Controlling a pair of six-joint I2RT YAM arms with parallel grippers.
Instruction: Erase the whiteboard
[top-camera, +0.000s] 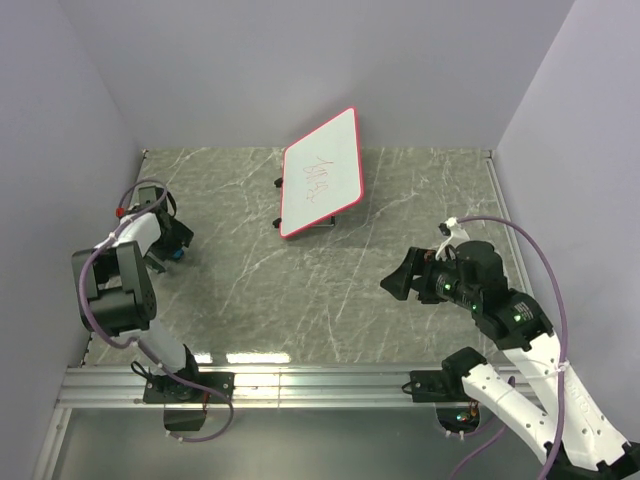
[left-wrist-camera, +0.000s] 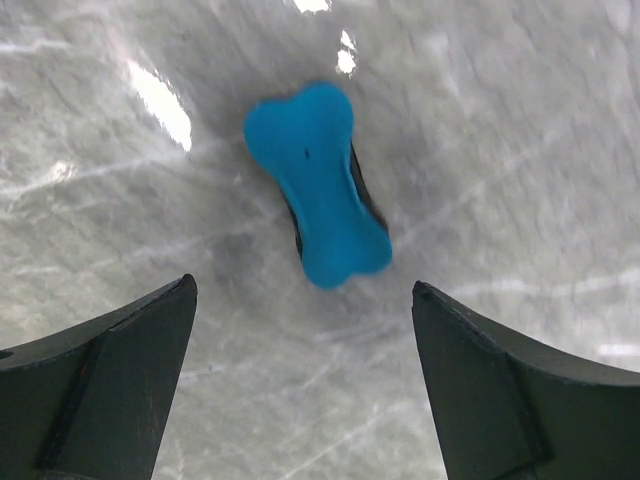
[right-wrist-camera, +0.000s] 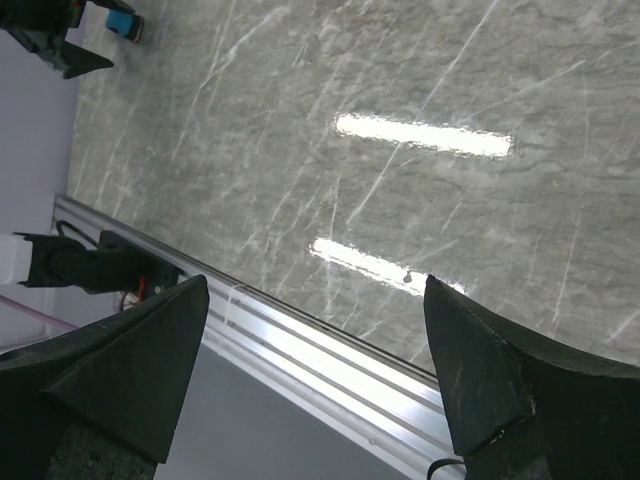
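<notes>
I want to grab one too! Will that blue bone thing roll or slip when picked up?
Probably not roll: the blue bone-shaped eraser lies flat on the table. It looks small, so likely light. Its smooth top might slip a bit; the narrow middle should grip better.

Clear drop from my left gripper (left-wrist-camera: 303, 290) to the blue eraser (left-wrist-camera: 318, 180); left wall (top-camera: 60, 150) close beside, open table (top-camera: 300, 290) toward the far whiteboard (top-camera: 320, 185).

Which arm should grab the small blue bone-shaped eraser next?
Left. The left gripper hangs open directly over the small blue bone-shaped eraser. The right gripper, also open, faces grey marbled tabletop away from it.
</notes>
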